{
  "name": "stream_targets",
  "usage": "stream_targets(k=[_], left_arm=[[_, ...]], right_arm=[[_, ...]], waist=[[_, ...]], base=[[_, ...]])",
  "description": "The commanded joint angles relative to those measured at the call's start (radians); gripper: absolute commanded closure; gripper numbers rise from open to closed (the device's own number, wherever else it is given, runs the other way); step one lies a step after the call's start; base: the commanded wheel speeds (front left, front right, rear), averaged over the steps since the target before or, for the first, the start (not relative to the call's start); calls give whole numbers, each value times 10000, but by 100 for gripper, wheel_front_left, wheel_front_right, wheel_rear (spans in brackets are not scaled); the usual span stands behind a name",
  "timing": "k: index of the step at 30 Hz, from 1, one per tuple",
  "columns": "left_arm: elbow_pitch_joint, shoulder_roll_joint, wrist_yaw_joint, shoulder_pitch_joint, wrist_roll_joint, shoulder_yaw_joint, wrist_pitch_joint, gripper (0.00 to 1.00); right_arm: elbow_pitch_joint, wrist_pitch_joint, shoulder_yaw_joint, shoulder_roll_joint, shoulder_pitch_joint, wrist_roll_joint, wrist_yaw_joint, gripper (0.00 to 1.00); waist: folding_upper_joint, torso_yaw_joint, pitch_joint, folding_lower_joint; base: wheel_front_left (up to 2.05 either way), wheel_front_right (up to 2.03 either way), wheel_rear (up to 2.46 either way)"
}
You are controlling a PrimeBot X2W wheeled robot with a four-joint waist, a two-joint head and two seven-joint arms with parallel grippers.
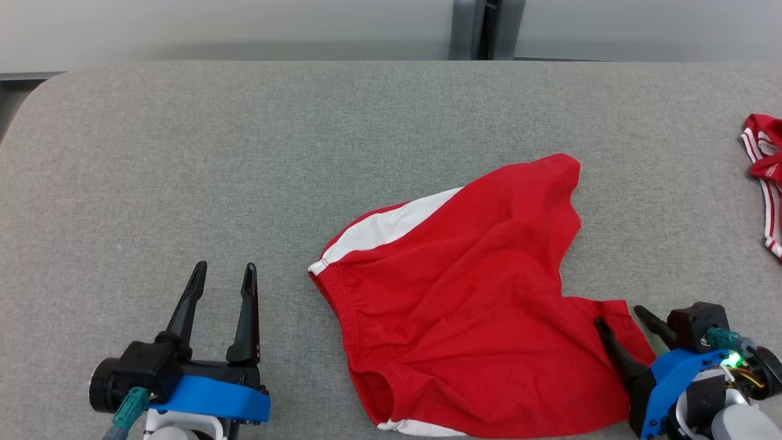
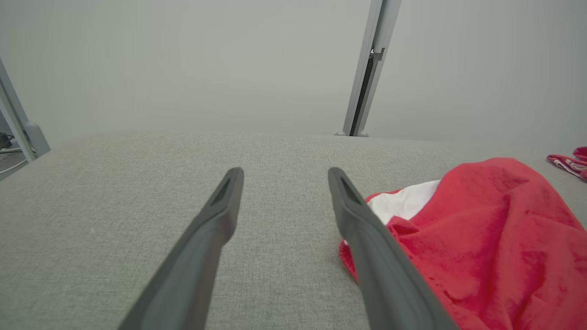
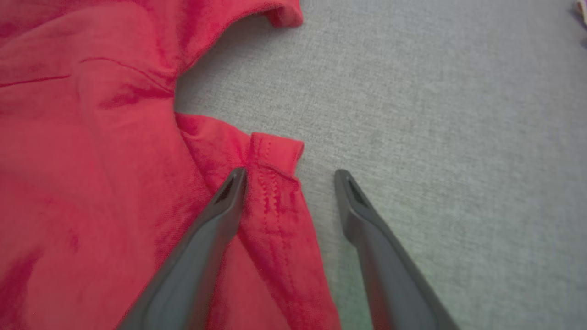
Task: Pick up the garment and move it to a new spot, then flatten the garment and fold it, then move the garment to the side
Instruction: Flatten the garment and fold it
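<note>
Now the red garment [image 1: 464, 293] lies rumpled on the grey desk [image 1: 183, 153], ctr-right. The right gripper [image 1: 618, 315] stands wide, astride its leg-hem corner, nothing held. The left gripper [image 1: 225, 269] is also wide, apart from the waistband edge; open desk to left & back.

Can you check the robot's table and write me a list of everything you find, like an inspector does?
Surface: grey cloth-covered table, flat.
Job's things: red shorts with white side stripes, lying rumpled, unfolded.
Clutter: another red-and-white garment at the right edge.
Grippers: left gripper open over bare table; right gripper open, fingers either side of a leg hem.
Cables: teal plugs at the wrists; thin wires by the right one.
Surroundings: pale wall, grey post.
</note>
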State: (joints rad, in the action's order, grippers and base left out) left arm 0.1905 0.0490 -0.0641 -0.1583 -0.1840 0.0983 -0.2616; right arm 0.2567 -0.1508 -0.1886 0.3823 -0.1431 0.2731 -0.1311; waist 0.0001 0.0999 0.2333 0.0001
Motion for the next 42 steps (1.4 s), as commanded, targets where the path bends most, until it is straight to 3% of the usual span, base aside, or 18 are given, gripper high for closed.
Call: stream_targets(k=[1,2,3,9,15,25,26,27,28,35,42], left_arm=[[-1,35,26,-63,-38,-15,-45,0],[0,35,34,-56,-40,-19,-45,0],[1,35,33,-45,-41,-29,-45,0],[29,35,61,10,-6,-116,-45,0],[10,35,62,-57,7,-77,-45,0],[45,35,71,-192,-61,-19,-45,0],[49,37,79,-184,-74,-13,-45,0],[54,37,83,-169,-75,-11,-45,0],[54,37,84,-137,-55,-22,-45,0],[-59,37,70,118,127,-240,-45,0],[-183,37,36,421,309,-500,-45,0]], right_arm=[[304,-68,-216,-15,-197,164,9,55],[449,-105,-324,-56,-225,317,7,89],[547,-109,-444,-58,-242,418,7,100],[400,709,-313,110,-677,425,10,100],[373,1219,367,-348,-1235,210,10,100],[2776,1759,600,-1562,-2986,-511,9,100],[3064,1914,613,-1621,-3119,-597,9,78],[3307,2122,621,-1668,-3238,-713,9,13],[3511,2338,643,-1733,-3304,-789,9,0],[3998,3673,785,-1752,-3331,-1043,9,0],[2683,4138,1177,-1722,-2303,-1127,9,0]], waist=[[-1,59,39,-1],[-1,64,39,-1],[-1,63,34,-1],[-1,-52,-90,-1],[-1,-118,-127,-1],[-1,-67,-64,-1],[-1,-66,-83,-1],[-1,-70,-115,-1],[-1,-83,-152,-1],[-1,-362,-467,-1],[-1,-791,-948,-1]], base=[[0,0,0],[0,0,0],[0,0,0],[0,0,0],[0,0,0],[0,0,0],[0,0,0],[0,0,0],[0,0,0],[0,0,0],[0,0,0]])
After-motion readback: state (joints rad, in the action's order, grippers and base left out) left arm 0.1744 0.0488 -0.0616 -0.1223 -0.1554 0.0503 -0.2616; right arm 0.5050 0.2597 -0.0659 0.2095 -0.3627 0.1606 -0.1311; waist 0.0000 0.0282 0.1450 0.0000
